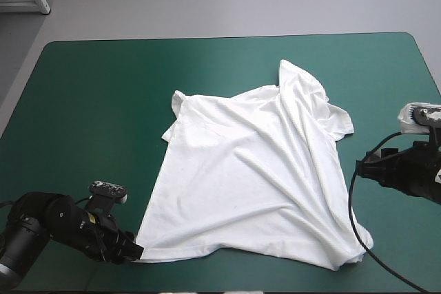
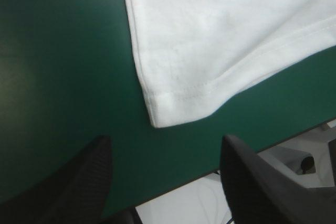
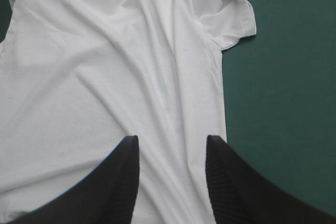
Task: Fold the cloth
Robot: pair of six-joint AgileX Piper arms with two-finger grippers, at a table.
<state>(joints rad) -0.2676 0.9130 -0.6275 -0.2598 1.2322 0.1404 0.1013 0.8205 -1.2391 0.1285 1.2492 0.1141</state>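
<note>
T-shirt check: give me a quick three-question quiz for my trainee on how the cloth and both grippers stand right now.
1. True or false: the left gripper is shut on the T-shirt.
2. Which part of the T-shirt lies just ahead of the left gripper? A: a sleeve. B: a hem corner. C: the collar.
3. Fill in: the right gripper, by the T-shirt's right side, is ____ (open or shut).

Key
1. False: it is open, and the cloth is not between its fingers.
2. B.
3. Open.
</note>
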